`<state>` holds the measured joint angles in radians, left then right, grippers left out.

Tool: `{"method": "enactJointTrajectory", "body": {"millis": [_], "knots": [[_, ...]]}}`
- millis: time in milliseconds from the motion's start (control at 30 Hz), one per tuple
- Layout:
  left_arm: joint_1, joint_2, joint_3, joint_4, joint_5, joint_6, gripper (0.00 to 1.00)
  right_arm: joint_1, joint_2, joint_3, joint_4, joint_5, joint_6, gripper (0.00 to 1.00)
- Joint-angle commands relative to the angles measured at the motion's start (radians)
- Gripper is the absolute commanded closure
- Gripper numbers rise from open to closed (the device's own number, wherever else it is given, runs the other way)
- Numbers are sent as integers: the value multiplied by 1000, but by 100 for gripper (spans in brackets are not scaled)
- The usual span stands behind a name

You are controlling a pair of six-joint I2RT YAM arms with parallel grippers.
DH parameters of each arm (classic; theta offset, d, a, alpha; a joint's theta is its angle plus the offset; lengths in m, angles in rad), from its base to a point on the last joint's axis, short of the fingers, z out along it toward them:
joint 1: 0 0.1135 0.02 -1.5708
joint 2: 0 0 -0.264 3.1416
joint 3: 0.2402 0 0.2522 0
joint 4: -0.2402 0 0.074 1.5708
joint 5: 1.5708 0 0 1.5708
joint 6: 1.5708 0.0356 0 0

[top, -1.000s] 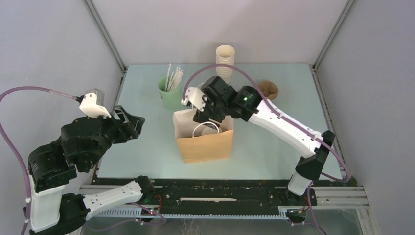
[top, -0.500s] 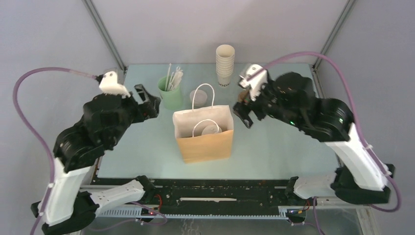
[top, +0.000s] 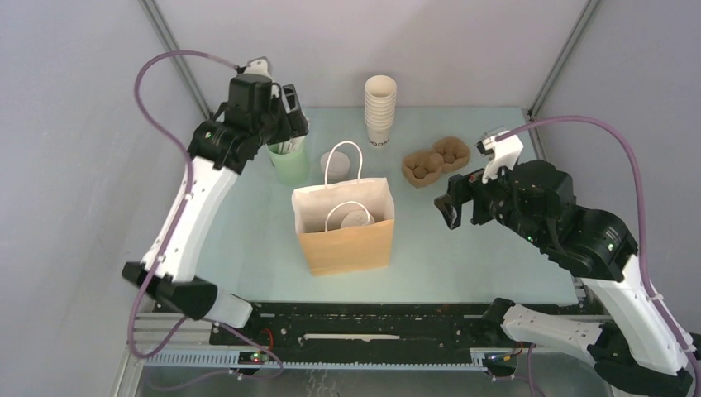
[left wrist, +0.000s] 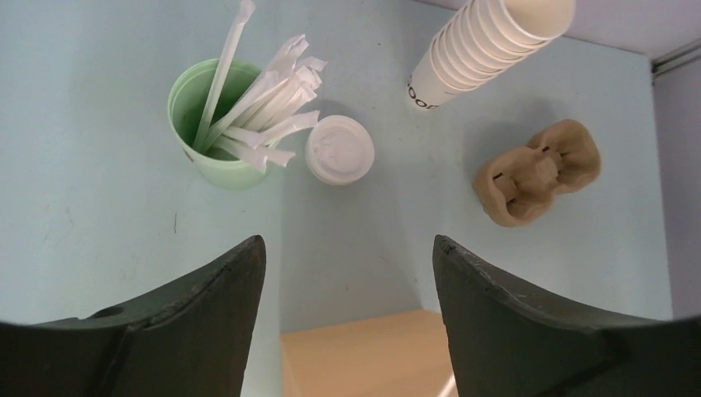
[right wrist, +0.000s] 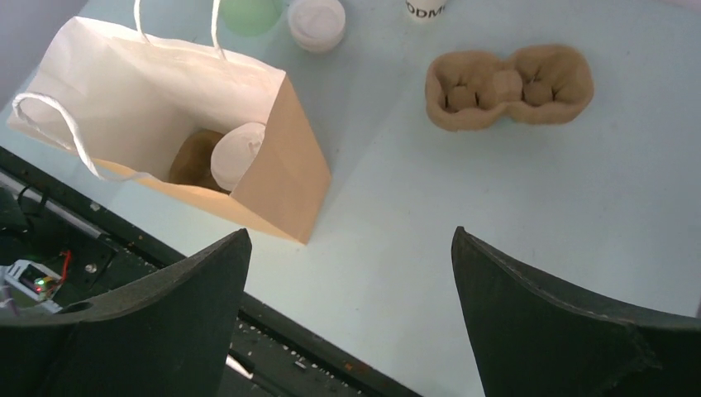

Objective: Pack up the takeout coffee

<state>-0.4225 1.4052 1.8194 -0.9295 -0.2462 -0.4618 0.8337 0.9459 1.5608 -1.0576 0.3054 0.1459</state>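
- Sitting upright inside the open paper bag [top: 343, 244], right of its middle, is the coffee [right wrist: 238, 155]. Only its white lid shows, with a brown shape beside it on the bag floor.
- Bag: stands mid-table [top: 463, 256], handles up.
- Second lidded cup [left wrist: 339, 149]: on the table just beyond the bag, just right of the green cup [left wrist: 211, 124] that holds wrapped straws.
- Cup stack [top: 380, 112]: at the far edge, centre, with dark lettering on its lowest cup.
- Brown carrier [top: 436, 159]: right of the stack and a little nearer, well apart from the bag.
- Left claw [left wrist: 347, 248]: held high at the far left, above the green cup, looking down on the second lidded cup. Its fingers are spread wide with nothing between them.
- Right claw [right wrist: 351, 236]: hangs right of the bag and apart from it. Its fingers are spread wide and it holds nothing.
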Motion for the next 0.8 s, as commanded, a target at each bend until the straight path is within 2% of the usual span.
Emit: {"method": "enactJointTrajectory", "body": {"millis": [0,100,233,333,433,633,767], "knots": [[39,108,99,36,85,58,23,-59,-45,-44,-4,-108,73,0],[49,201,160,13,75,86,30,-96,-66,-70,-17,-137,44,0],[60,328,278,-100,-59,93,39,-163,-82,-80,-28,-177,-9,0],[109,375,284,-121,-2,62,40,-202,-77,-90,-27,-211,-38,0],[122,408,286,-86,-19,100,40,-229,-67,-98,-19,-231,-55,0],[155,491,349,-117,-22,128,54,-262,-55,-93,-19,-255,-59,0],[162,522,359,-109,-12,162,58,-275,-58,-94,-21,-255,-58,0]]}}
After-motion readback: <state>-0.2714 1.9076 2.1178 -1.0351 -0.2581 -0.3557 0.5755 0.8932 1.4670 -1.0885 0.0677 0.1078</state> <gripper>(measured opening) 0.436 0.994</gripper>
